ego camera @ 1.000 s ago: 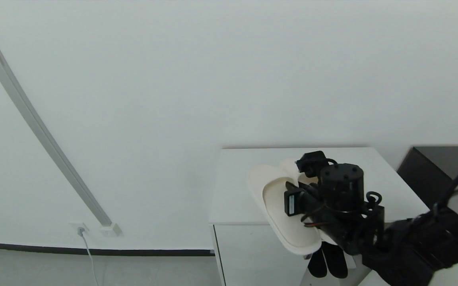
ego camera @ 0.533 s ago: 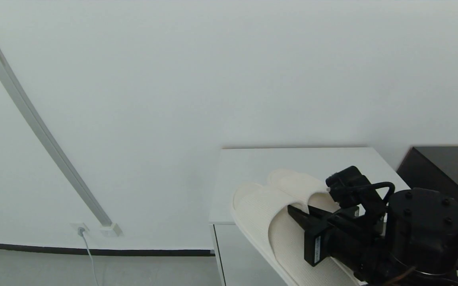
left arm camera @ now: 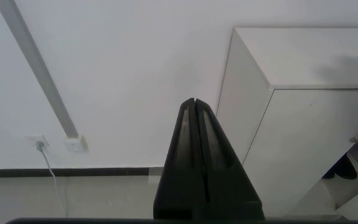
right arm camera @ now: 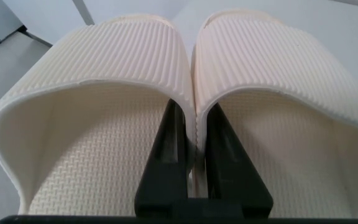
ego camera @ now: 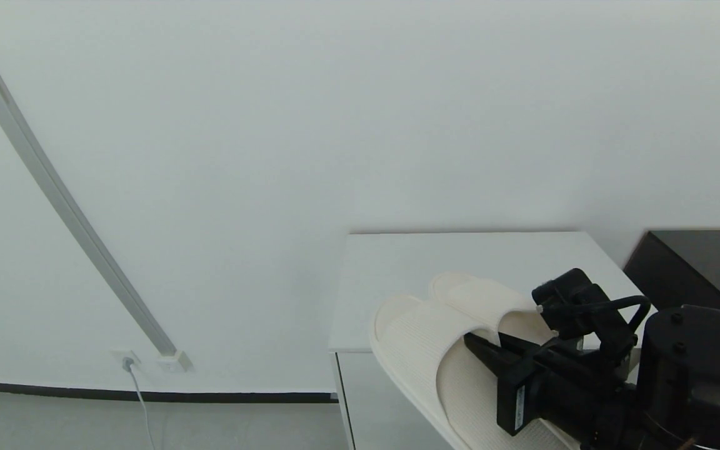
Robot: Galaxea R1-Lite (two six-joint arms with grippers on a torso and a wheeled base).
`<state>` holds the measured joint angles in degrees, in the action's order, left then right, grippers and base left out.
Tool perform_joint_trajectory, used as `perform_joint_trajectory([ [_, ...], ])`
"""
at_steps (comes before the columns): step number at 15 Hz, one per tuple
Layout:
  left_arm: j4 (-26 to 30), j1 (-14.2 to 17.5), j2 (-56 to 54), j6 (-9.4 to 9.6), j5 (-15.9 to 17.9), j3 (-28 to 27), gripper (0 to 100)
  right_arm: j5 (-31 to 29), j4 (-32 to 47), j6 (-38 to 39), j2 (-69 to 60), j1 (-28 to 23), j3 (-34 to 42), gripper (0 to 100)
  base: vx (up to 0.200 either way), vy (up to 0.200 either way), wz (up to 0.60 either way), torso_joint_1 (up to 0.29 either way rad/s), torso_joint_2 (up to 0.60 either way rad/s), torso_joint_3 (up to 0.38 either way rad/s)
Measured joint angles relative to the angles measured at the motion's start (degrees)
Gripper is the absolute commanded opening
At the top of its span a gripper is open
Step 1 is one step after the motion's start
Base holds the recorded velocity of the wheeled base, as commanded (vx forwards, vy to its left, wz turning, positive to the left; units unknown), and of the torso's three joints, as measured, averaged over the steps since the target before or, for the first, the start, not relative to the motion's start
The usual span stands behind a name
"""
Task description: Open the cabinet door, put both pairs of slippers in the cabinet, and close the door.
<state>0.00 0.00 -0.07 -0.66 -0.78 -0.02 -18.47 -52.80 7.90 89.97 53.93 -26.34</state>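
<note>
While the right gripper (right arm camera: 194, 115) pinched the cream slippers (ego camera: 422, 337) near the cabinet (ego camera: 397, 262) and the left gripper (left arm camera: 194, 104) sat closed, empty, stowing them and closing up were outstanding.

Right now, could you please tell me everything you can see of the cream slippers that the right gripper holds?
The slippers are a cream, open-backed pair, side by side, with ribbed uppers and dimpled, foam-like footbeds. The right gripper is shut on their touching inner walls, one finger inside each slipper. They hang with toes away from the arm, near the top front edge of the white cabinet. Whether they touch the cabinet cannot be told.
</note>
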Motion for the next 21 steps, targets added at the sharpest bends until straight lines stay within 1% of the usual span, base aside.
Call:
perform_joint_trajectory([
  [8, 0.0, 0.0, 0.0, 0.0, 0.0, -0.05, 0, -0.06, -0.09, 0.0, 0.22, -0.32, 0.22, 0, -0.2, 0.0, 0.0, 0.001, 0.0, 0.002],
  [21, 0.0, 0.0, 0.0, -0.21, 0.0, -0.05, 0, -0.06, -0.27, 0.09, 0.85, -0.4, 1.01, 0, 0.0, 0.0, 0.0, 0.0, 0.0, 0.0],
])
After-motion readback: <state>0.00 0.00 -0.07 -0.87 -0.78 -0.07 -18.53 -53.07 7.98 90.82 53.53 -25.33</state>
